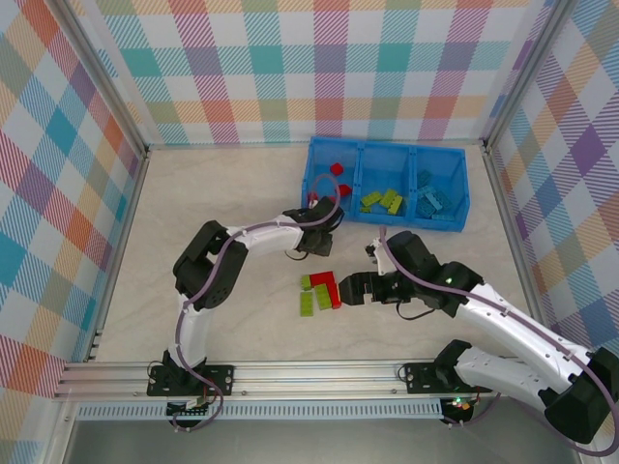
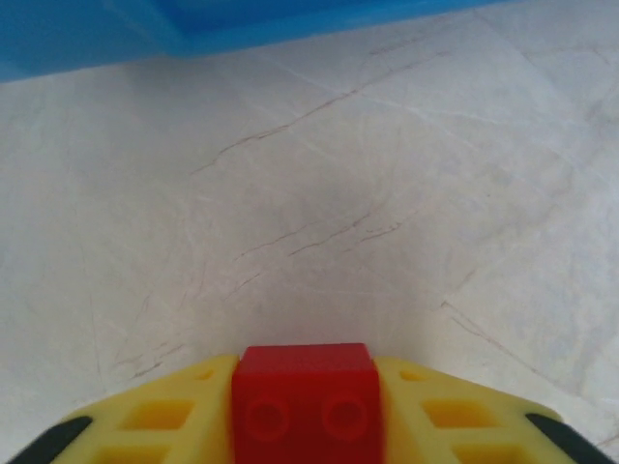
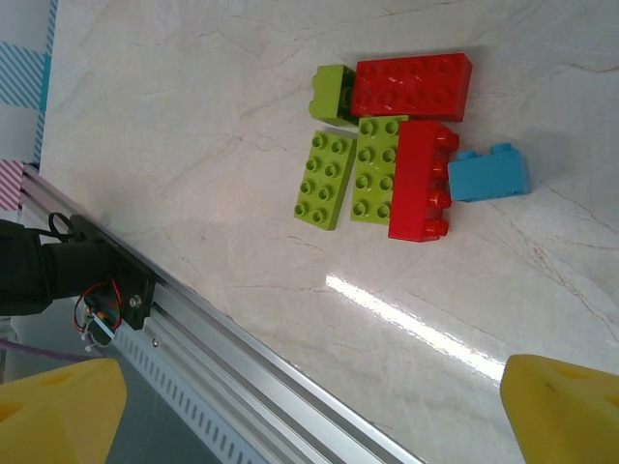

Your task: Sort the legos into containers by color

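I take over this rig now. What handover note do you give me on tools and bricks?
Left tool: closed on a red brick, near the blue tray.
Right tool: open, empty, beside the loose pile.
Done: red bricks in the left compartment, green bricks in the middle, blue bricks in the right.
To do: the held brick, plus three green, two red and one blue on the table.

A pale, marble-veined desk [image 1: 222, 193] fills the middle. Behind it and on both its sides rise plaid panels [image 1: 290, 68] in pastel checks, framed by aluminium posts [image 1: 108, 87]. An aluminium rail [image 1: 290, 375] runs along its near edge. A bright glare streak [image 3: 406, 314] lies on its surface.
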{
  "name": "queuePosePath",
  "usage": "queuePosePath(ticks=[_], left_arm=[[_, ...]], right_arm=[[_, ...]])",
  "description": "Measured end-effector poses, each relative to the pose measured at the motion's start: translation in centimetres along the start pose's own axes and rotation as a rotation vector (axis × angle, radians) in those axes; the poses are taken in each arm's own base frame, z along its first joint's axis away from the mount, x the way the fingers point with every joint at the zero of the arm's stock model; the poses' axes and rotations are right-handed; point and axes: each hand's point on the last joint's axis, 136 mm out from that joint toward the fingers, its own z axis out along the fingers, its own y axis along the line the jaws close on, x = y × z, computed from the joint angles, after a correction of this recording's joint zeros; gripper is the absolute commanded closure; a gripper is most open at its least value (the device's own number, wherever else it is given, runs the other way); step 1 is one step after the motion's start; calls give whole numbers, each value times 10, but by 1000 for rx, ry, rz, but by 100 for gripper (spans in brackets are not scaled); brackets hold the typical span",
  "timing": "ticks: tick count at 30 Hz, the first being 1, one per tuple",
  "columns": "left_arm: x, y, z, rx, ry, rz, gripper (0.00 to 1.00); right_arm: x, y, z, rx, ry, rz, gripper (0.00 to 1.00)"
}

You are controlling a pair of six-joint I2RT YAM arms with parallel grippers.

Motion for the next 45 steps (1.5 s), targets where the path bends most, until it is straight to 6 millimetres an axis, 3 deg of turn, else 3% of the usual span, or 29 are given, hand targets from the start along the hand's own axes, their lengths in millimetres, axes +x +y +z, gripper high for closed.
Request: queuePosePath(ticks=[7, 11, 14, 17, 20, 23, 27, 29, 32, 35, 38, 42, 45], left_arm=[[3, 0, -4, -6, -5, 0, 79], [-6, -3, -32, 24, -49, -6, 79], [-42, -5, -71, 47, -187, -18, 79], [-99, -10, -104, 67, -379, -32, 81], [-156, -18, -115, 70, -517, -52, 81], [-207, -18, -102, 63, -607, -90, 81], [-241, -2, -59, 14, -621, -123, 80], [-247, 6, -39, -12, -605, -132, 75], [-244, 16, -18, -43, -567, -132, 59], [-239, 17, -13, -41, -535, -123, 49], [-235, 11, -15, -12, -529, -123, 45], [-209, 10, -34, 31, -505, -129, 43], [-182, 16, -79, 92, -514, -159, 40]], right_arm=[[-1, -2, 0, 9, -8, 3, 0], [-5, -1, -7, 13, -45, -3, 0], [-10, 1, -13, 8, -85, -11, 0], [-14, 2, -18, 0, -125, -15, 0], [-13, 0, -20, 1, -141, -6, 0], [-12, 0, -24, -7, -155, 4, 0], [-10, 4, -36, -39, -199, 20, 0], [-8, 4, -41, -45, -211, 27, 0], [-5, -1, -44, -28, -213, 48, 0], [-1, -10, -39, 18, -186, 72, 0], [3, -20, -31, 67, -150, 90, 0], [4, -27, -25, 106, -132, 101, 0], [1, -35, -18, 147, -124, 110, 0]])
